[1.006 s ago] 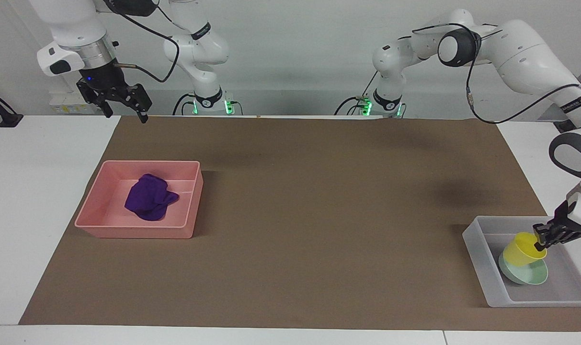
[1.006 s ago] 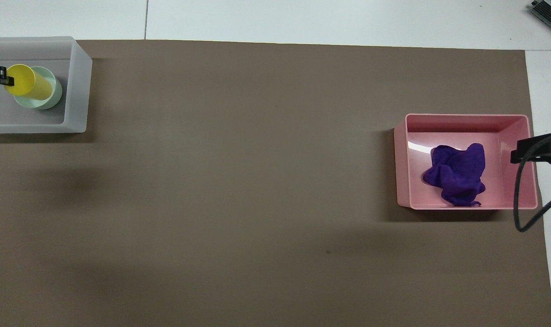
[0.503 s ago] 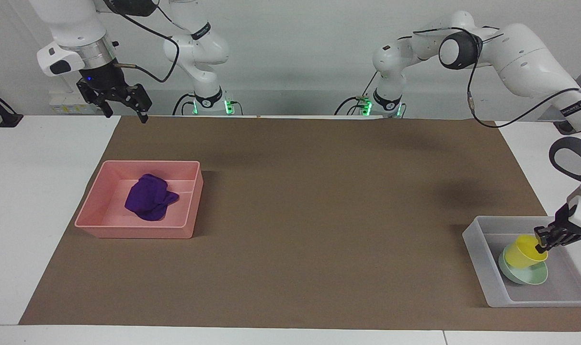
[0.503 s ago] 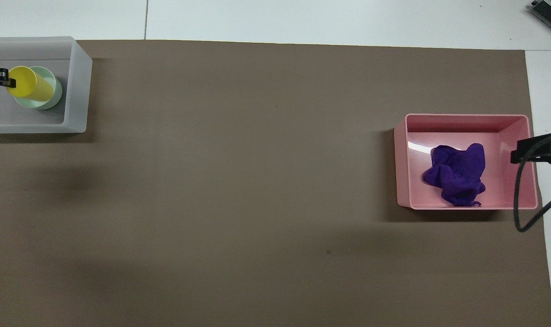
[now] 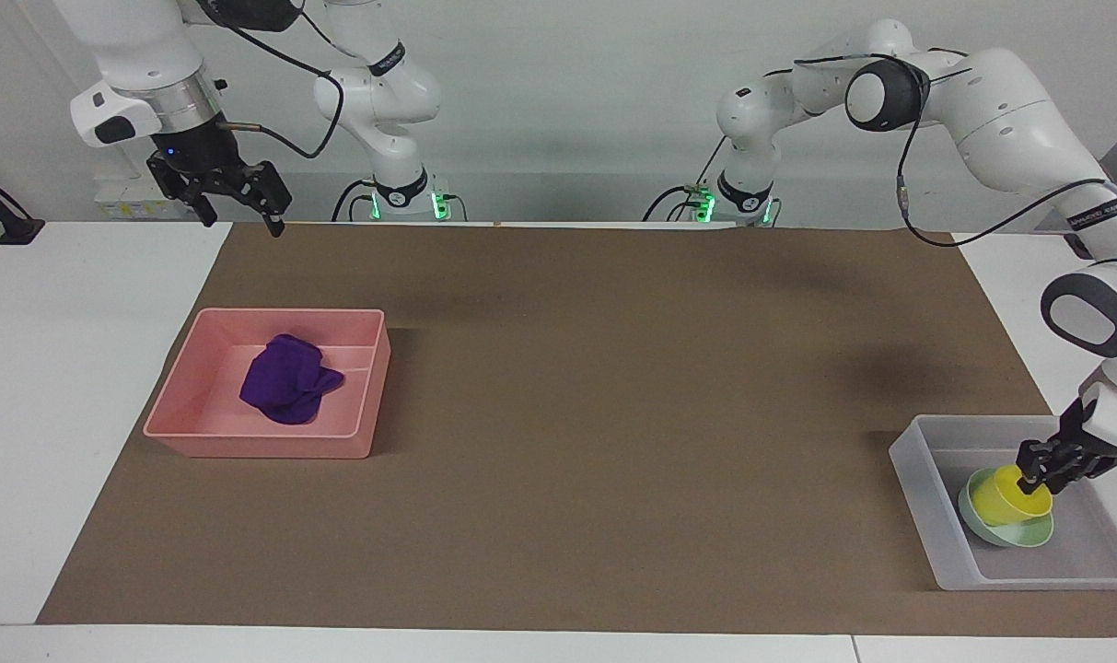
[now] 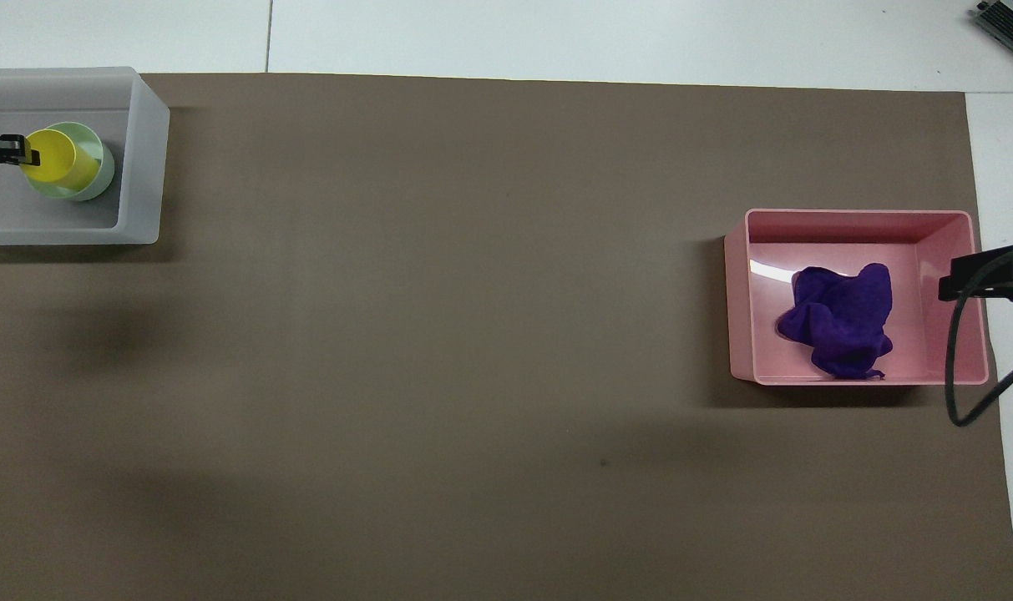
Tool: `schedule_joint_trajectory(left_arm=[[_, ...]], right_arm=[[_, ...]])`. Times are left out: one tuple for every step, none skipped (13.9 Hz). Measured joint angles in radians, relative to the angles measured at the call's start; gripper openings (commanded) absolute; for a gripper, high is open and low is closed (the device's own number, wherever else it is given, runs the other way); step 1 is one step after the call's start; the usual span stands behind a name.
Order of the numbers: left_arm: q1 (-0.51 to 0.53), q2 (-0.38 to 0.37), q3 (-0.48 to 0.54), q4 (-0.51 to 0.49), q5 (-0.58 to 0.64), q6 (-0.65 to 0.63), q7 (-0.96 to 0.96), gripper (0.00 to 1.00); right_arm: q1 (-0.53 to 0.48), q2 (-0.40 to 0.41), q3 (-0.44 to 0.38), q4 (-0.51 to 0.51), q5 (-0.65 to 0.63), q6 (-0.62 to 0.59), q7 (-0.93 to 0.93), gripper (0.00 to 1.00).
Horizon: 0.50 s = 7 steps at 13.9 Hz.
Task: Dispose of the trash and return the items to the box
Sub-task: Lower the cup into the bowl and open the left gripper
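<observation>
Left tool [image 5: 1037, 468] sets yellow cup [image 5: 1007, 494] into green bowl [image 5: 1007, 532], lower right, inside the box [image 5: 917, 479].
Clamped on the rim, it likely releases next; right tool [image 5: 236, 198] waits, spread, upper left.

White jointed arms [image 5: 1009, 101], black hands [image 5: 231, 189], black cables, green base lights

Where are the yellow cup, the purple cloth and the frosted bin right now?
yellow cup [image 5: 1005, 497], facing view, its side wall.
purple cloth [image 5: 286, 379], facing view, middle of the bunch.
frosted bin [image 6: 144, 167], overhead view, its end wall.
</observation>
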Motion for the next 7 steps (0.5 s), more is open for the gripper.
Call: schedule_joint_trajectory(left_arm=[[-0.001, -0.009, -0.003, 0.000, 0.000, 0.000, 0.025, 1.00], [-0.002, -0.022, -0.006, -0.001, 0.000, -0.001, 0.049, 1.00], [-0.004, -0.043, -0.010, -0.003, 0.000, -0.010, 0.064, 1.00], [-0.008, -0.072, -0.015, -0.009, 0.000, -0.034, 0.074, 1.00], [-0.018, -0.117, -0.017, -0.032, 0.000, -0.059, 0.078, 1.00], [-0.031, -0.173, -0.020, -0.073, 0.000, -0.076, 0.079, 1.00], [-0.049, -0.238, -0.021, -0.130, 0.000, -0.088, 0.079, 1.00]], right_arm=[[0.000, 0.000, 0.000, 0.000, 0.000, 0.000, 0.000, 1.00], [0.001, 0.000, 0.000, 0.000, 0.000, 0.000, 0.000, 1.00], [0.001, 0.000, 0.000, 0.000, 0.000, 0.000, 0.000, 1.00], [0.001, 0.000, 0.000, 0.000, 0.000, 0.000, 0.000, 1.00], [0.001, 0.000, 0.000, 0.000, 0.000, 0.000, 0.000, 1.00], [0.001, 0.000, 0.000, 0.000, 0.000, 0.000, 0.000, 1.00], [0.001, 0.000, 0.000, 0.000, 0.000, 0.000, 0.000, 1.00]])
